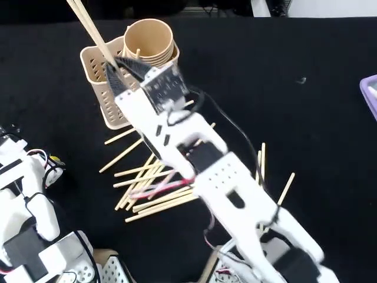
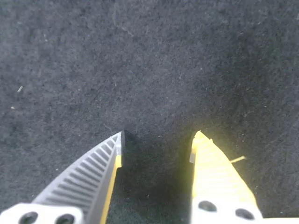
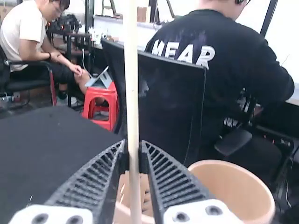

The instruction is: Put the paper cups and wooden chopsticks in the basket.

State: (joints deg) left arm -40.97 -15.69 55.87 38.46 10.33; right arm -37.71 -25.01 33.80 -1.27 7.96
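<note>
A beige slotted basket (image 1: 101, 73) stands at the back left of the black table, with a stack of paper cups (image 1: 149, 40) inside it. My right gripper (image 1: 115, 69) is at the basket's rim, shut on a wooden chopstick (image 1: 87, 25) that points up and away. In the right wrist view the chopstick (image 3: 131, 70) stands upright between the fingers of the right gripper (image 3: 133, 156), with a paper cup's rim (image 3: 233, 186) just below. Several loose chopsticks (image 1: 147, 183) lie scattered in front of the basket. My left gripper (image 2: 156, 140) is open over bare black cloth.
The left arm (image 1: 26, 224) rests at the table's front left corner. A purple object (image 1: 370, 93) pokes in at the right edge. More chopsticks (image 1: 261, 158) lie to the right of the right arm's body.
</note>
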